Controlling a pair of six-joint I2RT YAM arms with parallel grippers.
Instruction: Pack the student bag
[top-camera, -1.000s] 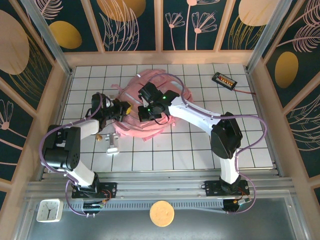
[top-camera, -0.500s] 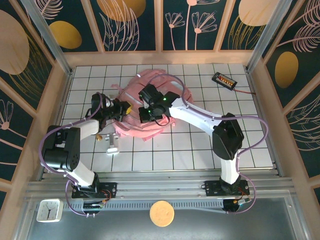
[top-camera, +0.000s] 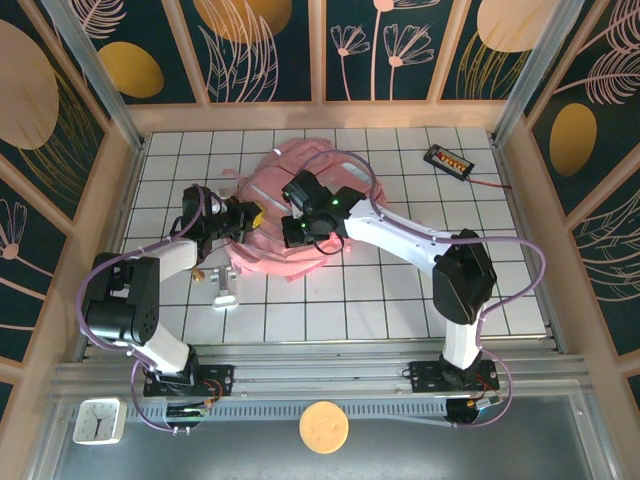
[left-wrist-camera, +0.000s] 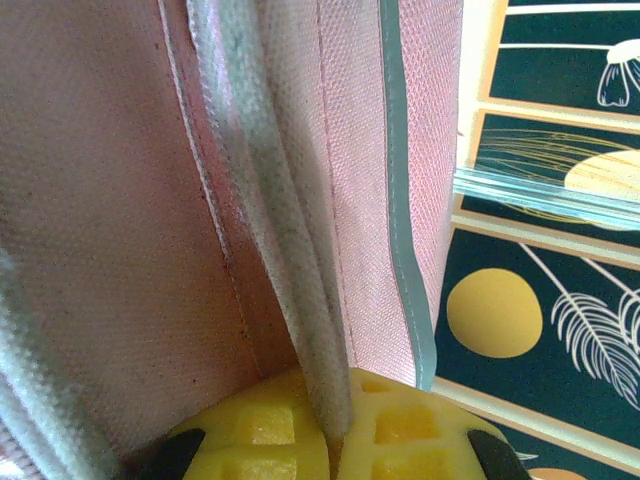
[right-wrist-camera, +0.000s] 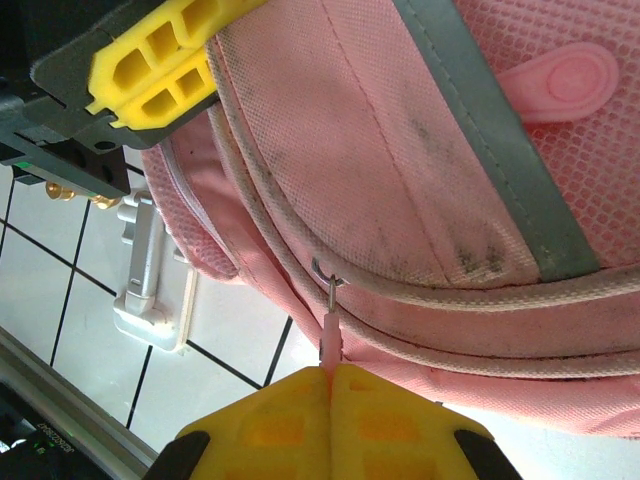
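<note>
Right gripper (right-wrist-camera: 330, 372) was clenched on the small pink zipper pull (right-wrist-camera: 331, 335) at the lower edge of the student bag (right-wrist-camera: 420, 150). The left gripper (left-wrist-camera: 330, 405) was pinched shut on a pale corded seam (left-wrist-camera: 290, 250) at the bag's left side. The bag lay flat on the tiled table (top-camera: 400, 290).

I judged the task to be at the zip step. Whether the zip was open or closed I could not tell, and perhaps nothing was packed yet. A small metal thing (top-camera: 222, 290) lay just beside the bag's near-left corner, outside it.

The right wrist view gave the pull and both grips clearly. The top view gave the whole bag and its surroundings, with the arms covering the grips.
</note>
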